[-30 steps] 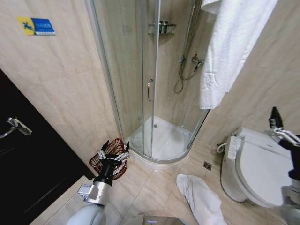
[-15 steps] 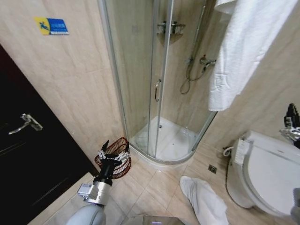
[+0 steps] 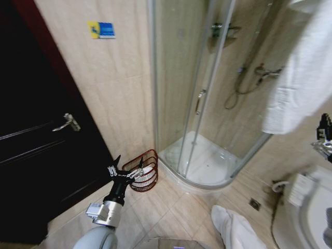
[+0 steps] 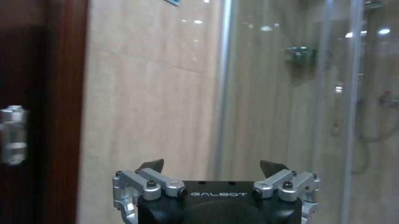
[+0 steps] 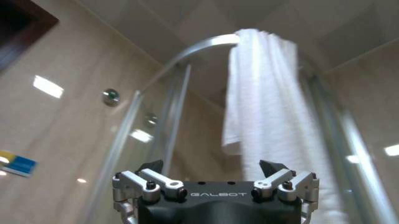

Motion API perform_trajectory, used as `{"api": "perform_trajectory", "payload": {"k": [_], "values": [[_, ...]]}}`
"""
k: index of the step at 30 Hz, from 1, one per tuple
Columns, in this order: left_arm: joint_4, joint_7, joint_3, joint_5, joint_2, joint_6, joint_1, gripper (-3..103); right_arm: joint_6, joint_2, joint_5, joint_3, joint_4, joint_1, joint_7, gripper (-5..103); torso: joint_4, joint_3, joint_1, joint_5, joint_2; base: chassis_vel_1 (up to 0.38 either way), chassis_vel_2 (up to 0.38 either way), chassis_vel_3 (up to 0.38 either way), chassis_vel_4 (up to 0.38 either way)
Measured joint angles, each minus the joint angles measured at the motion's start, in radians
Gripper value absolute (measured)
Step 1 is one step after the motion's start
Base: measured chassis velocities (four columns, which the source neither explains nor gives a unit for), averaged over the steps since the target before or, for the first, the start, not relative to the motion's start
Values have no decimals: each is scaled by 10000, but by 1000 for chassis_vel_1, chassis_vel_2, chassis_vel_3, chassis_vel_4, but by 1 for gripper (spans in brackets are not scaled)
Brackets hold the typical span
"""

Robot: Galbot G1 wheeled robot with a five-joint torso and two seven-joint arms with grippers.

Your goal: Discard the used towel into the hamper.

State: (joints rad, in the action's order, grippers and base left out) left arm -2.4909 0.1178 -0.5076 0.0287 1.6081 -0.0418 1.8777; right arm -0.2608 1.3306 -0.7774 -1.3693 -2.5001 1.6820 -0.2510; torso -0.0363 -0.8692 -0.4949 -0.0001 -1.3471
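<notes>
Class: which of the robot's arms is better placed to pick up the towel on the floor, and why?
Probably the right. The towel lies on the robot's right, below the right gripper; the left gripper hangs open by the hamper, on the other side.

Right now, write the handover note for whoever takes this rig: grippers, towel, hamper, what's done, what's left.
Left gripper: open, empty, held low in front of the hamper.
Right gripper: open, empty, raised at the right edge of the head view, pointing up towards the hanging towel.
Hamper: on the floor tiles between the dark door and the shower enclosure, with something white showing through its weave.
Used towel: crumpled on the floor near the toilet, untouched by either gripper.
Done: nothing grasped yet.
Left: pick up the floor towel, carry it to the hamper, drop it in.
</notes>
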Motion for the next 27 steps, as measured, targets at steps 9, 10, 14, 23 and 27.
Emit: {"api": "perform_trajectory", "payload": {"k": [9,10,14,23,27], "values": [[0,-1,-1,-1,1,0,0,100,-3,-68,-326,-41,49,35,-387,100,-3,0,0,1,0,87,83,96,85],[0,-1,-1,-1,1,0,0,100,-3,-68,-326,-41,49,35,-387,100,-3,0,0,1,0,0,0,0,0],[0,-1,-1,0,0,0,0,100,-31,-67,-391,-37,59,82,-520,100,2,0,0,0,0,0,0,0,0],[0,-2,-1,0,-1,0,0,100,-30,-79,-366,-8,47,76,-578,100,0,0,0,2,0,-94,-86,91,102],[-1,-2,-1,-1,-1,1,0,100,-36,-16,-305,37,46,92,-632,100,1,0,0,-3,0,-205,-192,186,191]]}}
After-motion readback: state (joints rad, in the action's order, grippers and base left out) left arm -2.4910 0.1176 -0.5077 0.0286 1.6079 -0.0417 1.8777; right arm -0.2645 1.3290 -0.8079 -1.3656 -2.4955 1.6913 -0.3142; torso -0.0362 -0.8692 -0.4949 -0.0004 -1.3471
